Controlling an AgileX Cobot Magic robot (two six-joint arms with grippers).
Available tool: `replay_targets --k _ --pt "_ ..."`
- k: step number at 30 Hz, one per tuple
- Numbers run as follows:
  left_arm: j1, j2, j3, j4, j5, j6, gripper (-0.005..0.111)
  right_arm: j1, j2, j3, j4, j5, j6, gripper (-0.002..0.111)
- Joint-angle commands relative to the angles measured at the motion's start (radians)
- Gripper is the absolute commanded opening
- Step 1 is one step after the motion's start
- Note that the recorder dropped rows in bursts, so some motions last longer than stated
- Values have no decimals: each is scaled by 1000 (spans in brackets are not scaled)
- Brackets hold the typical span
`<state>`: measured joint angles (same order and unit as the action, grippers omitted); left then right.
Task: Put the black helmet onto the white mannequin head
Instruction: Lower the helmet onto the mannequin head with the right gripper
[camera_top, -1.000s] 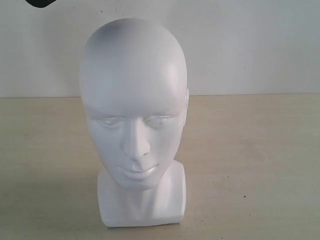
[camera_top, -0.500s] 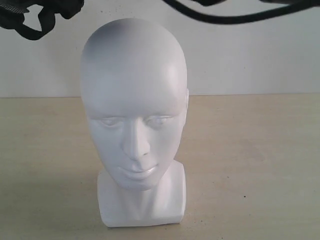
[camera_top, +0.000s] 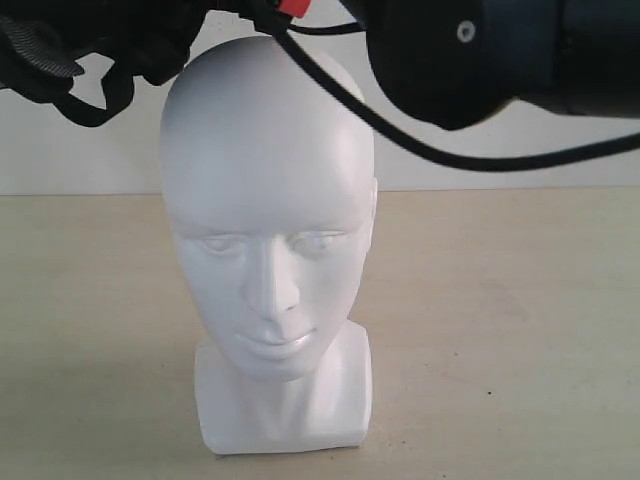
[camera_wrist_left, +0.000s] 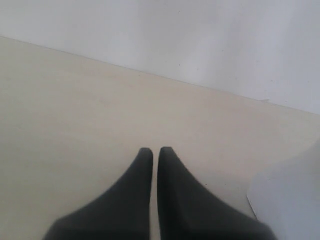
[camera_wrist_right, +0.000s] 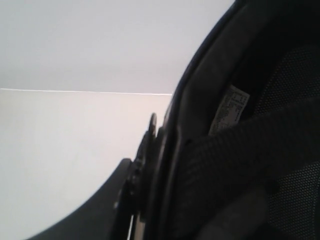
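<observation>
Exterior view: the black helmet (camera_top: 470, 50) hangs blurred at the top left of the frame, above and partly in front of the crown of the white mannequin head (camera_top: 265, 200); it is not on the head yet.
Arm cable: the arm's cable (camera_top: 330, 85) droops across the front of the crown, with the arm's red connector (camera_top: 293, 8) at the frame's upper edge.
Right claw: the right claw (camera_wrist_right: 175, 215) is clamped on the helmet's rim, one finger outside the shell and the other apparently inside against the padding.
Left claw: the left claw (camera_wrist_left: 155, 160) has its fingers almost touching with nothing between them, above bare table.
Head: bare, upright on its block base, facing the camera.
Step in hand: by my reading, bringing the helmet in over the head.
Next move: centre the opening over the crown and lower it straight, keeping the strap from getting trapped under the shell.
Helmet materials: matte shell, woven strap, dark mesh lining (camera_wrist_right: 295, 85) with a white sewn tag (camera_wrist_right: 232, 112).
Head surface: glossy, smooth, rounded; the shell would likely slide on it.
Table: the table (camera_top: 520, 330) is pale and matte.
Wall: the wall (camera_top: 80, 140) is plain white.
</observation>
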<state>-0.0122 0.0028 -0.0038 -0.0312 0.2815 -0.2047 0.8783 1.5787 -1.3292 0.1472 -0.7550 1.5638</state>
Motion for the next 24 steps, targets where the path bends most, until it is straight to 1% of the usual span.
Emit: replay_targets --k 1,4,16,24 --pt "-9 -3 4 -2 -3 4 4 -1 -51 37 20 -212 -5 0" --pt "-9 -3 4 -2 -3 4 4 -1 -61 70 52 -203 -5 0" --pt "-9 -3 4 -2 -3 4 4 -1 -124 238 78 -302 -7 0" --pt "-9 -3 4 -2 -3 4 4 -1 -151 297 112 -375 -30 0"
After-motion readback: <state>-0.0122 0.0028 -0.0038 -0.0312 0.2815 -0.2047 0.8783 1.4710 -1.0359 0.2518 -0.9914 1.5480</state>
